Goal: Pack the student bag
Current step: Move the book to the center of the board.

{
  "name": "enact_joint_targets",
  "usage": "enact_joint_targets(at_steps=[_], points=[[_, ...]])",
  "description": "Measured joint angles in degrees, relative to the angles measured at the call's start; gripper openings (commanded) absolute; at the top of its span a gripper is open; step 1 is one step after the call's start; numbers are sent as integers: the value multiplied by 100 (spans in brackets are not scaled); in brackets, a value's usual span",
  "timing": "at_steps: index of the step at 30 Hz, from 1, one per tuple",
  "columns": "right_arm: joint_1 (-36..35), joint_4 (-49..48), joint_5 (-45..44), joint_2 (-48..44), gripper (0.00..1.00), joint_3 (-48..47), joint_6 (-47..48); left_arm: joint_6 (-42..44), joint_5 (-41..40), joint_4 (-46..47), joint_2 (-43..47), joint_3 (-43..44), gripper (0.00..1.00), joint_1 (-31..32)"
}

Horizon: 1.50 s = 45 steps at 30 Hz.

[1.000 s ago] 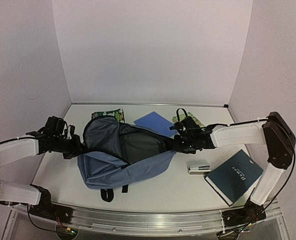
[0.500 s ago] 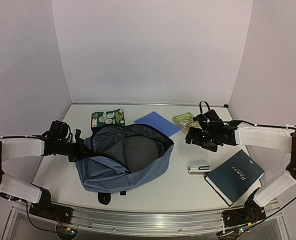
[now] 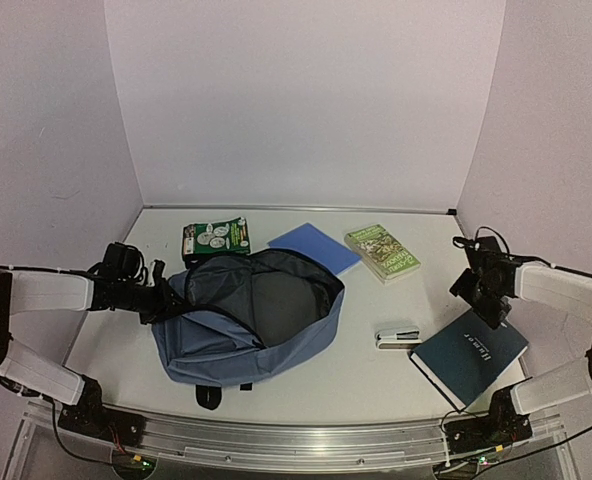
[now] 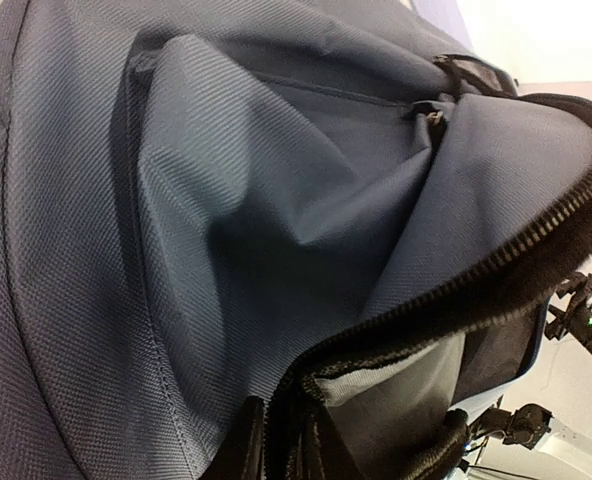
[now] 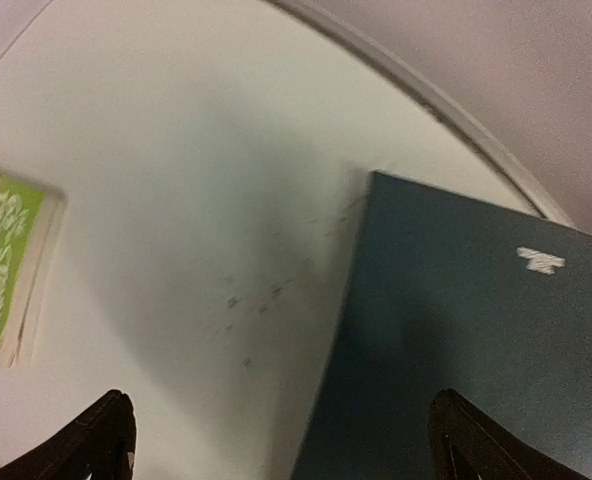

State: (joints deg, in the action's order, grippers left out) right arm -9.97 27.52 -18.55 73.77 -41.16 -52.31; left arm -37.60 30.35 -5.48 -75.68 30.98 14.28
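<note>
Backpack check: the student bag [image 3: 246, 322] slumps left of centre on the bench [image 3: 371, 295], mouth gaping upward. Left jaws sit at its left rim, buried in fabric, so I can't tell if they're pinching. Right jaws are spread wide and empty, hovering over the dark teal hardcover book [image 3: 468, 355], well right of the bag. Right arm's nearer, and the book's long axis lies diagonal.

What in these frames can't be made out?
Left pincer: pressed into the student bag in the top view, fabric fills the left wrist view; grip unclear.
Bag interior: top view, dark lining, contents unclear.
Dark blue book title: too small above, blurred in the right wrist view.
</note>
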Motion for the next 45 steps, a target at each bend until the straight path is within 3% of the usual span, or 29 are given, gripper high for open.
enact_joint_targets(at_steps=[5,12,20,26,35,45], points=[[935,117,-24,-38,98,322,-233,7,24,14,233,0,20,0],[1566,357,-63,-432,98,623,-716,38,98,15,291,0,24,0],[1761,447,275,-621,98,829,-975,99,150,11,291,7,33,0],[1770,-67,1244,-550,98,841,-493,151,158,2,291,89,45,0],[1312,-1269,2331,-135,98,771,138,153,155,-66,358,164,56,0],[-254,-1711,2725,663,98,50,296,170,91,-323,858,228,68,0]])
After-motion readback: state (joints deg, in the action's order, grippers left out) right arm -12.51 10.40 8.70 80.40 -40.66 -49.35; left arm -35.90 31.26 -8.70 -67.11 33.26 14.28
